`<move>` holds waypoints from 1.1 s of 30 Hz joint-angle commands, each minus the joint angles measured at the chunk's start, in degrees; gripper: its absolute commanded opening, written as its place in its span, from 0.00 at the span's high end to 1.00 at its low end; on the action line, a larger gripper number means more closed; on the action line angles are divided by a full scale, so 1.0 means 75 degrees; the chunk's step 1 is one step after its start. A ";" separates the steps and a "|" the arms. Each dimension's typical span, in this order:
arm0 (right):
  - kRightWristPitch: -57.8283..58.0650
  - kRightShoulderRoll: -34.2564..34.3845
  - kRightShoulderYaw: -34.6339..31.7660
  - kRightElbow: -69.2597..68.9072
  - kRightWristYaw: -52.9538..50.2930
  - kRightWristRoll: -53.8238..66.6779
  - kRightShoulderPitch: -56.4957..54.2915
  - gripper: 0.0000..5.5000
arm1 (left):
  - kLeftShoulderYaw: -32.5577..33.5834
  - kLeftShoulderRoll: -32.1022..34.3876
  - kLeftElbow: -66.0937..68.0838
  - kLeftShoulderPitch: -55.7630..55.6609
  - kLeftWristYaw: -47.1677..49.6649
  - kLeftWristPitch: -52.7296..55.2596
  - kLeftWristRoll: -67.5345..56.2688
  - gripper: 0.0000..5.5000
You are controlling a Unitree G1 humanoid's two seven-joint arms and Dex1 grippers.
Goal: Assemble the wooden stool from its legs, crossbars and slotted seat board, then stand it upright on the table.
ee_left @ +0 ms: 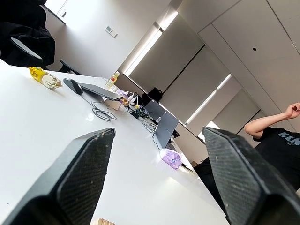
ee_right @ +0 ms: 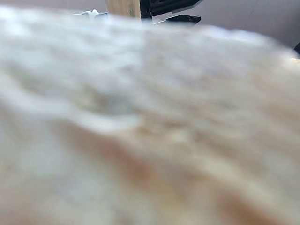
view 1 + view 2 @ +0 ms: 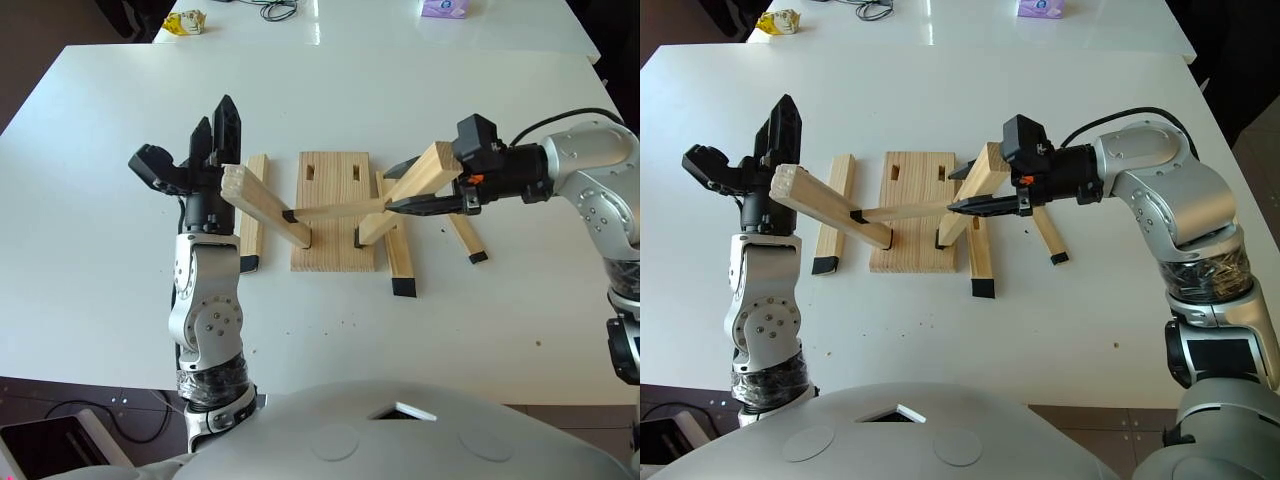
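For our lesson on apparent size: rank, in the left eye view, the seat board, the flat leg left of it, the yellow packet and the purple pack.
1. seat board
2. flat leg
3. yellow packet and purple pack: alike, both far off; unranked.

— Where's the seat board [image 3: 335, 185]?
— Flat on the table [image 3: 100, 270]. It's pale wood with two slots near its far edge.
— And the frame?
— A left leg [image 3: 265, 205] and a right leg [image 3: 420, 175] are joined by a thin crossbar [image 3: 340, 209]. Their black-capped feet rest on the board and their tops lean outward.
— Spares?
— One loose leg [image 3: 252, 215] lies just left of the board and a second loose leg [image 3: 397, 255] lies along its right edge. A shorter piece [image 3: 466, 238] lies farther right.
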 commanded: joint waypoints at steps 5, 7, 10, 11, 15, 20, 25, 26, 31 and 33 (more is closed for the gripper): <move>-0.0129 -0.0102 0.0719 0.0030 -0.0081 -0.0913 0.0234 0.63 | -0.0111 -0.0081 0.0194 -0.0041 -0.0049 0.0012 0.0048 0.37; 0.0076 -0.0092 0.0767 -0.0092 -0.0170 -0.0848 0.0191 0.63 | -0.0155 -0.0084 0.0215 -0.0056 -0.0065 0.0022 0.0054 0.37; 0.0337 -0.0101 0.1038 -0.0182 -0.0216 -0.0933 -0.0007 0.63 | -0.0293 -0.0046 0.0210 -0.0021 -0.0093 0.0031 0.0212 0.37; 0.0460 -0.0044 0.1163 -0.0163 -0.0249 -0.0975 -0.0185 0.63 | -0.0331 -0.0068 0.0220 -0.0019 -0.0075 -0.0002 0.0272 0.37; 0.1227 0.0212 0.1392 -0.0037 -0.0545 -0.0924 -0.0896 0.63 | -0.0482 -0.0196 0.0267 -0.0139 0.0041 -0.0101 0.0521 0.37; 0.1488 0.0381 0.1839 0.0189 -0.0676 -0.1324 -0.1170 0.63 | -0.0973 -0.0443 0.0333 -0.0172 0.0089 -0.0304 0.0930 0.37; 0.1562 0.0362 0.2064 0.0144 -0.0675 -0.1499 -0.1127 0.63 | -0.1308 -0.0512 0.0645 -0.0196 0.0031 -0.0512 0.1207 0.37; 0.1601 0.0350 0.2068 0.0104 -0.0669 -0.1480 -0.1129 0.63 | -0.1326 -0.0496 0.0705 -0.0203 0.0023 -0.0549 0.1218 0.37; 0.2021 0.0609 0.2228 -0.0233 -0.0756 -0.1275 -0.1278 0.63 | -0.1535 -0.0505 0.1042 -0.0478 -0.0088 -0.0655 0.1313 0.37; 0.2148 0.0680 0.2144 -0.0218 -0.0822 -0.1204 -0.1349 0.63 | -0.1600 -0.0506 0.1133 -0.0545 -0.0124 -0.0669 0.1323 0.37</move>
